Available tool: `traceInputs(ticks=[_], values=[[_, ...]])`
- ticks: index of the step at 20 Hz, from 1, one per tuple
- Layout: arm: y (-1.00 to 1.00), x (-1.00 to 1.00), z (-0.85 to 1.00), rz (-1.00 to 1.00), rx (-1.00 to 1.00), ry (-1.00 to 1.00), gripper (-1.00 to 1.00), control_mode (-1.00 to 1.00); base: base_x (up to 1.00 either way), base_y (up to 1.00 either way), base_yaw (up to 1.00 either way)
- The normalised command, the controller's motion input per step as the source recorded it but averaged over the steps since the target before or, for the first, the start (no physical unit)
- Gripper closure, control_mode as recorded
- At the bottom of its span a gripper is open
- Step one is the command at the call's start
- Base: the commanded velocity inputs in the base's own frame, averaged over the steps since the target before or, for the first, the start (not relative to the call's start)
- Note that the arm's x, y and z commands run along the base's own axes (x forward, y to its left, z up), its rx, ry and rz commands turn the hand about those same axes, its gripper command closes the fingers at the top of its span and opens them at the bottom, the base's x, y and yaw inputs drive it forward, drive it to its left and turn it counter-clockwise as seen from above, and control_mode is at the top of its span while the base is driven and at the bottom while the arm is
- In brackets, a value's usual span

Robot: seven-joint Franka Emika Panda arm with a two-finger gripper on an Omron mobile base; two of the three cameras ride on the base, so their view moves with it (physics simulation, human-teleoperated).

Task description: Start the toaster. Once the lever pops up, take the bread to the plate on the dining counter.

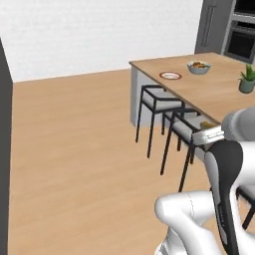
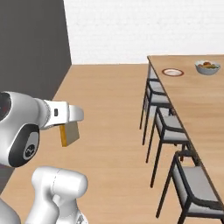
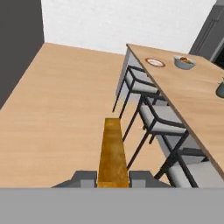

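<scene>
My gripper (image 3: 113, 178) is shut on the bread (image 3: 112, 151), a thin golden-brown slice seen edge-on between the two dark fingertips (image 3: 85, 177). From the right base view the bread (image 2: 70, 134) hangs below the white hand over the wooden floor. The left base view shows a sliver of the bread (image 1: 208, 124) by the hand, near the dining counter's front edge. The red-rimmed plate (image 1: 171, 75) (image 2: 173, 72) (image 3: 155, 62) lies at the far end of the light-wood dining counter (image 1: 209, 92) (image 2: 205, 100) (image 3: 192, 92), well ahead of the gripper. The toaster is out of view.
Black-framed chairs (image 2: 168, 127) (image 1: 159, 99) (image 3: 153, 118) with grey seats line the counter's near side. A grey-white fruit bowl (image 1: 198, 67) (image 2: 207, 67) sits beyond the plate, and a potted plant (image 1: 247, 79) stands further right. A dark wall (image 2: 30, 52) rises on the left.
</scene>
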Motion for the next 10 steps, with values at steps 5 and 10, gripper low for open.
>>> traceInputs(ticks=[5, 10], values=[[0.0, 0.0, 0.0, 0.0, 0.0, 0.0, 1.0, 1.0, 1.0, 0.94, -0.41], [0.0, 0.0, 0.0, 0.0, 0.0, 0.0, 1.0, 1.0, 1.0, 0.79, -0.45]])
